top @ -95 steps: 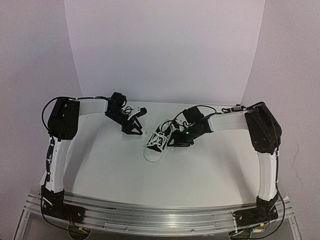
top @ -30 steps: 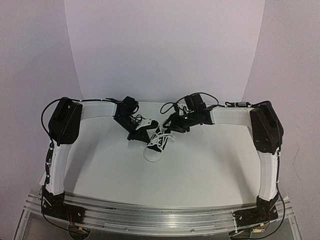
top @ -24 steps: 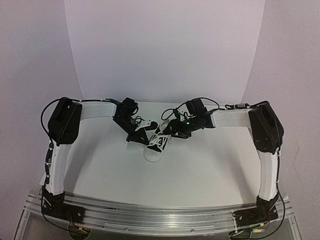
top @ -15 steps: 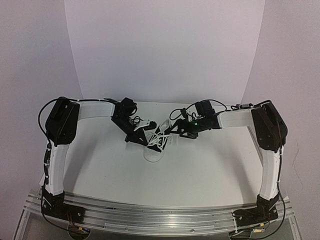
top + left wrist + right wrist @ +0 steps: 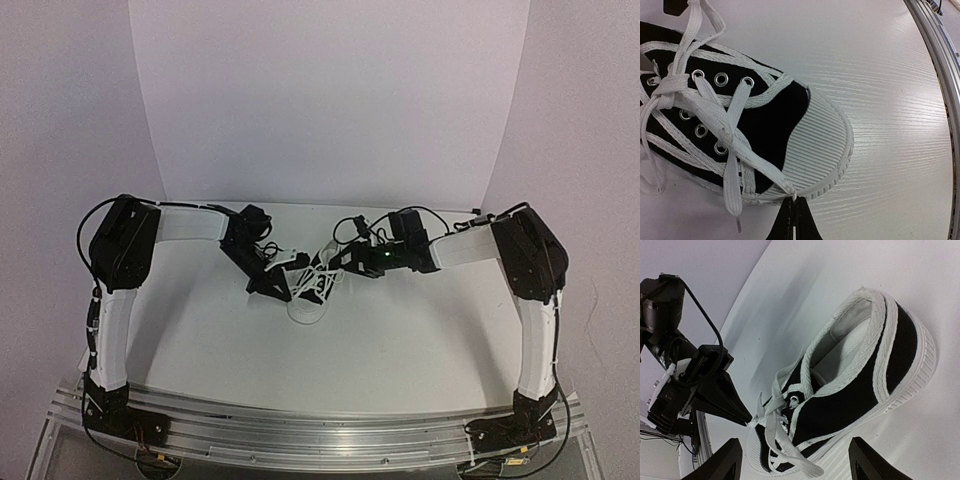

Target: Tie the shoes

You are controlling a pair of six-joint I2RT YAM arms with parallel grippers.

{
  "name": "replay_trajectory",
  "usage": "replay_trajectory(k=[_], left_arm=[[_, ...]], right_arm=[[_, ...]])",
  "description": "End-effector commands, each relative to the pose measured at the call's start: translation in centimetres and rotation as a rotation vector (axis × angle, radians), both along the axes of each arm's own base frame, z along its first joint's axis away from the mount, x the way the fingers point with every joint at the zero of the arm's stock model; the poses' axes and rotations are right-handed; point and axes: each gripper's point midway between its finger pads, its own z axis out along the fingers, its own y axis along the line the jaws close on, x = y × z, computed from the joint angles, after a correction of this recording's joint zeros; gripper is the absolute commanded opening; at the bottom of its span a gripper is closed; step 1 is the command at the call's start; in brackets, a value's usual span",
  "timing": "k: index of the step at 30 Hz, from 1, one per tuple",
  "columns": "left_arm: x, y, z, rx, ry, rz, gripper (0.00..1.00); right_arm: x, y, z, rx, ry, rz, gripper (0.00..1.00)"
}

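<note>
Sitting near the middle of the white table, between a curved pale backdrop and a metal rail at the near edge, the black sneaker points its white toe cap toward the rail. From the left, one arm angles down and the left gripper pinches a white lace with its jaws fully closed, just beside the toe cap. From the right, the other arm stretches in low and the right gripper faces the heel, its jaws spread wide and holding nothing.

White wood-grain table under left gripper and right gripper, curved white backdrop sheet rising beyond them, pale lilac walls flanking it, aluminium rail in front of both, even diffuse light.
</note>
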Motion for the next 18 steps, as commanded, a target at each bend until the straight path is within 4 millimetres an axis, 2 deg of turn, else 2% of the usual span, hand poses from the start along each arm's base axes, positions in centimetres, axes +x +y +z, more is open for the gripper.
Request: replay_trajectory(k=[1, 4, 10, 13, 16, 18], left_arm=[[0.7, -0.8, 2.8, -0.049, -0.060, -0.002, 0.00], [0.1, -0.5, 2.7, -0.040, -0.043, -0.017, 0.06], [-0.1, 0.4, 5.0, -0.068, -0.079, -0.096, 0.40], [0.2, 1.4, 6.4, -0.105, -0.114, -0.162, 0.45], [1.9, 2.3, 7.7, -0.156, -0.160, -0.190, 0.48], [4.5, 2.4, 7.3, -0.154, -0.216, -0.156, 0.50]], right_arm=[[-0.2, 0.7, -0.6, 0.037, 0.030, 0.004, 0.72], [-0.5, 1.0, -0.8, 0.045, 0.063, 0.006, 0.68], [-2.0, 0.9, -1.7, 0.063, 0.148, 0.026, 0.57], [-2.3, 0.8, -1.7, 0.065, 0.162, 0.025, 0.54], [-2.4, 0.5, -1.5, 0.053, 0.147, 0.011, 0.64], [-2.4, 0.2, -1.2, 0.030, 0.110, -0.005, 0.68]])
